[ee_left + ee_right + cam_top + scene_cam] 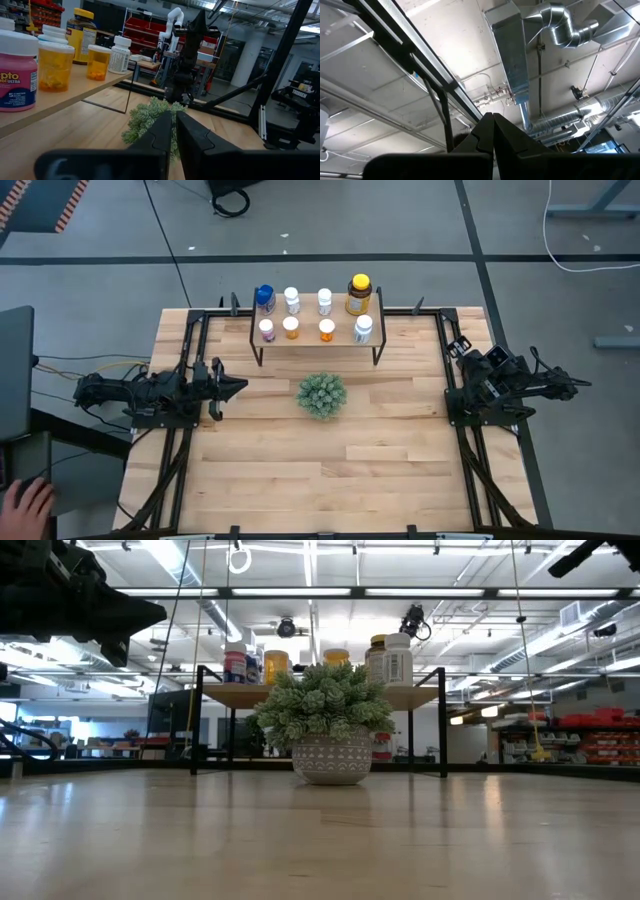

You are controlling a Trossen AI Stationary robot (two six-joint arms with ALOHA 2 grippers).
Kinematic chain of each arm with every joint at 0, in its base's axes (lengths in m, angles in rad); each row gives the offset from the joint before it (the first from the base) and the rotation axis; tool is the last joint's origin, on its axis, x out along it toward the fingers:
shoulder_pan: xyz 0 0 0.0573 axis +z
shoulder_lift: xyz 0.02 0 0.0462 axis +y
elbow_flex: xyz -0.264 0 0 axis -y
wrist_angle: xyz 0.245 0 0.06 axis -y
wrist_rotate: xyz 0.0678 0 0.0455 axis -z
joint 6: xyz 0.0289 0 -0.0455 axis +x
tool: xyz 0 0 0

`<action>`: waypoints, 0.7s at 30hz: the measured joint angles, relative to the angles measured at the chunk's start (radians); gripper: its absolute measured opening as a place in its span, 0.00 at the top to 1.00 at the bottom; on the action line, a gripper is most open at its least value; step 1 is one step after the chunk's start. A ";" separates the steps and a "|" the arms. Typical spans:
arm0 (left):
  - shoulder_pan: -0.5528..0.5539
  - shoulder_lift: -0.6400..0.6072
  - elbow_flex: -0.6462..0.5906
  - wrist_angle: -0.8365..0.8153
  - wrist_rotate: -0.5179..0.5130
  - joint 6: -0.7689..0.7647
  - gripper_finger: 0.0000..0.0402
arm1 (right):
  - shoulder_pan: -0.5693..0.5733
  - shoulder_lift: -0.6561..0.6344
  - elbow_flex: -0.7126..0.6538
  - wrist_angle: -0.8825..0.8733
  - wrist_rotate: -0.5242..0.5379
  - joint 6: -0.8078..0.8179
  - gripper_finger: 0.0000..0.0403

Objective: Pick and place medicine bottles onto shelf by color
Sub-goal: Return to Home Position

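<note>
Wood tabletop point(300, 470), grey floor point(400, 220), bottles point(291, 328) on shelf point(309, 337), left fingers point(160, 135) and right fingers point(482, 132) clenched empty

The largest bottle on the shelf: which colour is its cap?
Yellow cap, clearest in the high view.

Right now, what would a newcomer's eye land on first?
The shelf at the far edge of the table, carrying eight medicine bottles in two rows, and the green spiky plant at the table's centre in front of it. The left hand and right hand sit shut and empty at the table's sides.
</note>
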 joint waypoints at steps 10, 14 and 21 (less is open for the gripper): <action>0.000 0.000 0.000 0.000 0.000 0.000 0.93 | 0.000 0.000 0.000 0.000 0.000 0.000 0.98; 0.000 0.000 0.000 0.000 0.000 0.000 0.94 | 0.000 0.000 0.000 0.000 0.000 0.000 0.98; 0.000 0.000 0.000 0.000 0.000 0.000 0.92 | 0.000 0.000 0.000 0.000 0.000 0.000 0.98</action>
